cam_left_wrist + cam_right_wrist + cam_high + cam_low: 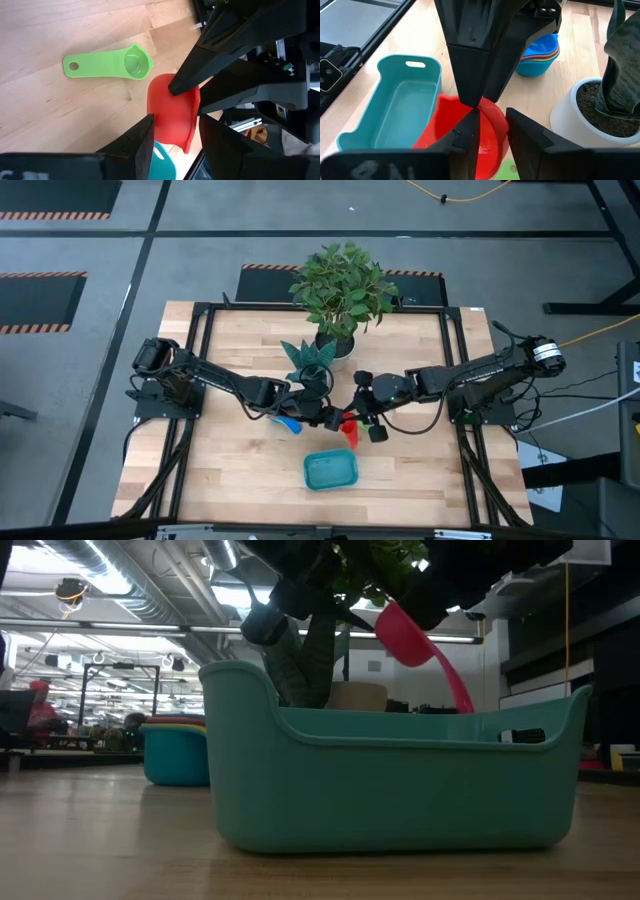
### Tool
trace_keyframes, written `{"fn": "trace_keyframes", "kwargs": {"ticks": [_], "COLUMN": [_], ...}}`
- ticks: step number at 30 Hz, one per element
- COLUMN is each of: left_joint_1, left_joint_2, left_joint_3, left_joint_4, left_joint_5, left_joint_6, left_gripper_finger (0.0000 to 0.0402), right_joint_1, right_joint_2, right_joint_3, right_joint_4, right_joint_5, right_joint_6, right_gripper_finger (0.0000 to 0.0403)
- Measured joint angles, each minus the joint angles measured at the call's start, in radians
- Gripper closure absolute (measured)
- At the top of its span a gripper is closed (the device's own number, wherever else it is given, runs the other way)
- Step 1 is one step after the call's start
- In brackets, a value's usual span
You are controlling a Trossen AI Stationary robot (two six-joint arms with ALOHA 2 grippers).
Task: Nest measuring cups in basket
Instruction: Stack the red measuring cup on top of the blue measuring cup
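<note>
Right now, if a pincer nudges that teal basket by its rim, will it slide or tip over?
The teal basket would probably slide: it sits on a broad flat base with low walls. It looks like thin plastic and is empty, so likely light and easily shoved. The wooden table looks smooth, giving little grip.

A red cup is pinched at its rim between the right gripper's fingers, and it is met from above by the other gripper's tip. The teal basket is seen beside it, with stacked cups and a white pot beyond.
</note>
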Motion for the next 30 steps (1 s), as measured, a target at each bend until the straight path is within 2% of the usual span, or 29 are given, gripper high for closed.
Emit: {"fn": "trace_keyframes", "kwargs": {"ticks": [11, 20, 25, 30], "left_joint_1": [0.0, 0.0, 0.0, 0.0], "left_joint_2": [0.0, 0.0, 0.0, -0.043], "left_joint_3": [-0.001, -0.001, -0.001, -0.001], "left_joint_4": [-0.001, -0.001, -0.028, -0.139], "left_joint_5": [0.001, 0.014, 0.091, 0.176], "left_joint_6": [0.0, 0.069, 0.138, 0.244], "left_gripper_finger": [0.0253, 0.0253, 0.0253, 0.0253], "right_joint_1": [-0.001, -0.001, -0.001, -0.002], "right_joint_2": [0.001, 0.002, 0.002, 0.003], "right_joint_3": [0.0, 0.0, 0.002, 0.003], "right_joint_4": [-0.001, 0.003, 0.04, 0.048], "right_joint_5": [0.0, 0.0, 0.003, 0.011], "right_joint_6": [-0.003, 0.006, 0.057, 0.064], "right_gripper_finger": [0.0364, 0.0355, 0.0365, 0.0364]}}
